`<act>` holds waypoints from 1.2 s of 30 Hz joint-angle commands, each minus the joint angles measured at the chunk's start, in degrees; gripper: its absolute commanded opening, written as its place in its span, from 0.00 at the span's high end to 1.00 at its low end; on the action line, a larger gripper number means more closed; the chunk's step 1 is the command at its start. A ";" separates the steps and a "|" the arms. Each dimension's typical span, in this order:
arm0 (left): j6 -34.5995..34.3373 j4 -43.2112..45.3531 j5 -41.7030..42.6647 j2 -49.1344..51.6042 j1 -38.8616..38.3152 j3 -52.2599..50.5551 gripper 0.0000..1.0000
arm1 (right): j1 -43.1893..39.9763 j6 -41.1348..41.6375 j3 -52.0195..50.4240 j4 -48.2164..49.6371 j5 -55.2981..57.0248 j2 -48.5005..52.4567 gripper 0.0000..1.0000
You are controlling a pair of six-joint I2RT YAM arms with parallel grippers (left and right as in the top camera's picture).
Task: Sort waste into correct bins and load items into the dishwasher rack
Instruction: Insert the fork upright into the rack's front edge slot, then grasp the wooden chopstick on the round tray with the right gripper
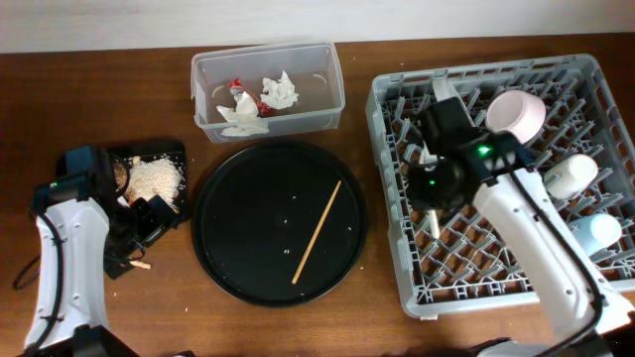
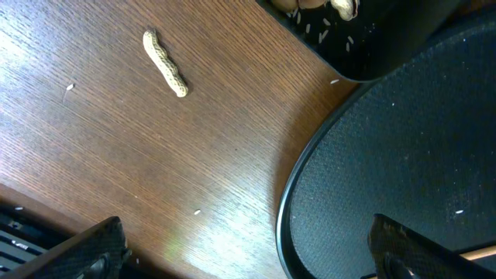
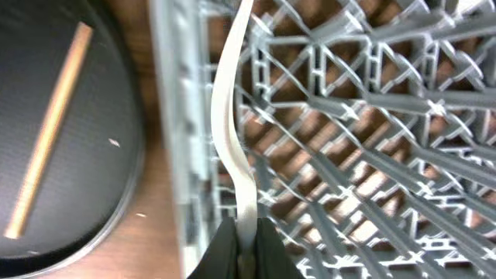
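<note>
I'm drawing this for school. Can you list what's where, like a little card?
Right jaws: shut on white item, over dishwasher rack
Left jaws: open, empty, above table
In rack: pink bowl, white cup, light blue cup
Round black tray: wooden stick
Clear tub: napkins, red wrapper
Small black tray: beige crumbs

Grey gridded rack [image 1: 446, 268], pink bowl [image 1: 516, 114], white item [image 3: 223, 101], round black tray [image 1: 258, 228].

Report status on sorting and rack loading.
Done: napkins and red wrapper in the clear tub; crumbs in the black tray; pink bowl, white cup and blue cup in the rack. In hand: right gripper holds the white item at the rack. To do: wooden stick on the round tray, a beige scrap on the table.
</note>
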 commanded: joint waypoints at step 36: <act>0.94 0.15 -0.79 -0.28 -0.26 0.02 0.01 | 29.29 34.10 5.68 15.89 -7.17 35.82 0.96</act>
